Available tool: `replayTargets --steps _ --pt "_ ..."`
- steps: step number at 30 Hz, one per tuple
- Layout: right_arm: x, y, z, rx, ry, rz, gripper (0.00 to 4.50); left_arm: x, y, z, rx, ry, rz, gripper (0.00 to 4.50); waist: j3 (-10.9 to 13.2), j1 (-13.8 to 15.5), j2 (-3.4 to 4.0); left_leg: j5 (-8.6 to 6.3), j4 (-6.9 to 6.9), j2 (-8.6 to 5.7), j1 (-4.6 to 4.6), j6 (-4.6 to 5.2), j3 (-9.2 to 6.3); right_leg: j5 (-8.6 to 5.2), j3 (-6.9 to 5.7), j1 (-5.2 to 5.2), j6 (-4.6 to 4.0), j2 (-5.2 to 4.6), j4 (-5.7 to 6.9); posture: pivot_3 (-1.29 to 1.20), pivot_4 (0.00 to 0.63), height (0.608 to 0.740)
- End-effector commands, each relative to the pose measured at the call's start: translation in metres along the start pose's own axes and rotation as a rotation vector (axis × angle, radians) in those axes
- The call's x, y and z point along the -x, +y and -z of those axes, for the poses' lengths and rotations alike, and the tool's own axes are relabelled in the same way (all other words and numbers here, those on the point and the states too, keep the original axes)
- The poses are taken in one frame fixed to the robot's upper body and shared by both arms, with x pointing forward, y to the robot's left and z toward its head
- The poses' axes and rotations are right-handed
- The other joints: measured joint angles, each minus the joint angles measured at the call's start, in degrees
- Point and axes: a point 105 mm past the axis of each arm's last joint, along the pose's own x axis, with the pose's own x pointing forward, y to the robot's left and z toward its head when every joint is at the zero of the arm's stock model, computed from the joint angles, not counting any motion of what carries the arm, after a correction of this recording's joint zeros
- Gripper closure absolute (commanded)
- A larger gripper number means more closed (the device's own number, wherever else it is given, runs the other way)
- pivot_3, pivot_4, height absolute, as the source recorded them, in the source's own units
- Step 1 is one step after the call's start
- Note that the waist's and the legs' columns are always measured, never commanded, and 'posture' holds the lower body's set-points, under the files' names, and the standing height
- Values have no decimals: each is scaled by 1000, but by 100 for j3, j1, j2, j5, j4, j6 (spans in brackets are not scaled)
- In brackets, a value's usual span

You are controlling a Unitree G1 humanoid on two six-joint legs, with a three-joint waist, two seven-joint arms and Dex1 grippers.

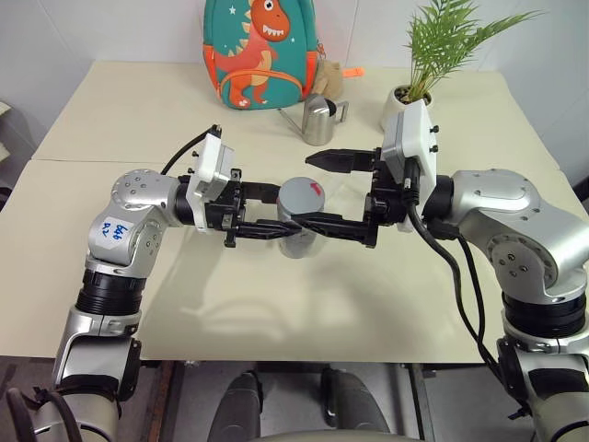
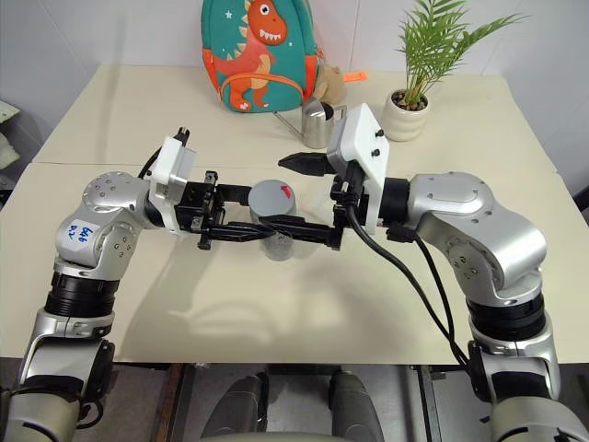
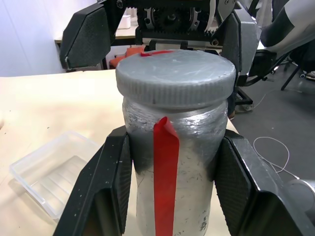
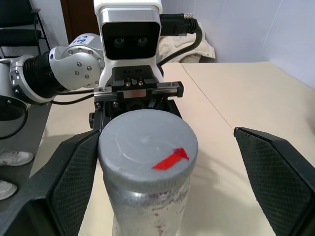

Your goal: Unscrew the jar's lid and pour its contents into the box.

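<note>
My left fingers (image 3: pixel 118 187) are clamped on the jar (image 3: pixel 174 162), one black pad on each side of its body just under the cap, holding it upright above the counter (image 1: pixel 110 120) between my two arms. My right fingers (image 4: pixel 275 172) stand wide, one on each side of the lid (image 4: pixel 147 147) without pressing it; one looks very near the rim, the other is well apart. The jar's wall is silver-grey and slightly crinkled, like foil or paint over a stiff shell, so I judge it rigid enough to take a firm squeeze, yet smooth enough to turn in my grip when the cap is twisted. The red stripe (image 3: pixel 165 172) running down the side is tape with its top end lifting, a poor place to press. The lid is matte grey, flat on top with a small red mark and finely ribbed round its edge; that ribbed edge is where my right fingers should bite, square and level. The jar seems light, and I cannot see what is inside it. The box (image 3: pixel 49 172) is thin clear plastic, shallow with rounded corners, lying on the counter beside the jar; it would probably slide or flex if bumped. Farther back stand a steel jug (image 1: pixel 319 118), a dinosaur backpack (image 1: pixel 262 51) and a potted plant (image 1: pixel 428 55).
</note>
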Motion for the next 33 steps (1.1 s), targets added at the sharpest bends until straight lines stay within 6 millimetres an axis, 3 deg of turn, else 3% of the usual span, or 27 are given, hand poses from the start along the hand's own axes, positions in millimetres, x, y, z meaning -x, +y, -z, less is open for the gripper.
replayTargets --steps 1,18,26,33 --pt "13 -8 -9 38 -3 73 13 3 -4 -11 -52 -20 15 2527 0 0 0 0 0 0 0 0 0 0 0 0 0 0 0 0 150 740" --pt "30 -6 -19 47 25 90 13 5 1 -11 -31 -34 -3 2527 0 1 0 0 0 0 0 0 3 0 3 0 0 0 -1 0 150 740" --pt "8 3 -34 -2 -91 16 13 -5 2 -12 -22 -67 49 2527 0 1 0 0 1 2 1 0 4 0 4 -1 0 1 2 0 150 740" --pt "-16 7 -24 -42 -105 -31 13 -15 1 -15 -32 -87 90 2527 0 -1 0 0 1 1 -1 0 5 0 4 -2 1 1 2 0 150 740"
